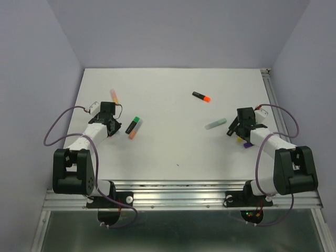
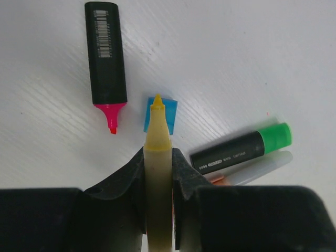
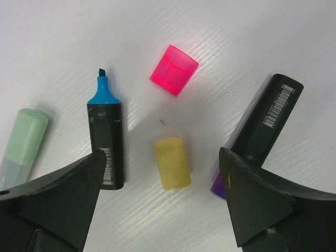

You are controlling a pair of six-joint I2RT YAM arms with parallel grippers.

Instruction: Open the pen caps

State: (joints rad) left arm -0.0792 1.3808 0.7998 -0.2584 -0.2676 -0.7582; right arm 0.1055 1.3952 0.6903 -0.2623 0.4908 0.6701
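Right wrist view: the right claw [image 3: 163, 156] stands wide open, holding nothing. A yellow cap [image 3: 171, 163] lies on its side on the white surface [image 3: 252, 42] between the fingers, touching neither. Its long axis runs near to far, slightly tilted; which end is open cannot be told. A pink cap [image 3: 174, 70] lies just beyond. The left claw [image 2: 157, 163] is clamped on the uncapped yellow barrel [image 2: 157, 134], tip pointing straight away from the claw. Probably best: raise the right claw straight up so neither finger knocks the cap, then lay the barrel down apart from the green-capped pen [image 2: 241, 149].
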